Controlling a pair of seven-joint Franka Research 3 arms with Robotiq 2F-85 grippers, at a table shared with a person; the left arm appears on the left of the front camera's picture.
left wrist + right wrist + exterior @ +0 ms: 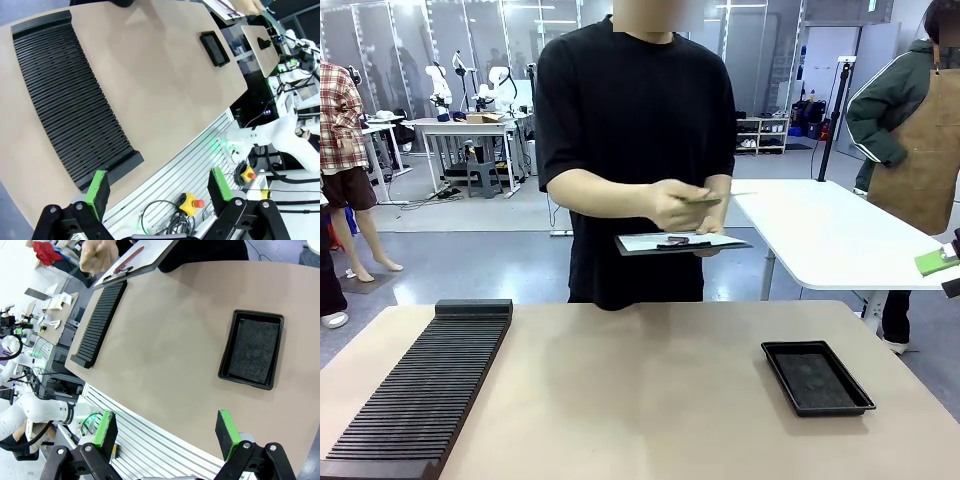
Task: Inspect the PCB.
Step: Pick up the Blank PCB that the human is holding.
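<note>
1. Across the table, a person's hand (672,205) holds the PCB (702,200) flat, just above a clipboard (682,243) held by the other hand.
2. Over the near table edge hang the left gripper (157,186) and the right gripper (166,427), both with jaws wide and empty, well apart from the PCB.
3. On the table (640,400) lie a slotted rack (430,385) at left and a black tray (817,378) at right.
4. Risk: the thin PCB seems pinched at 1 end only, so it could slip and drop. An arm reaching in could strike the hand.
</note>
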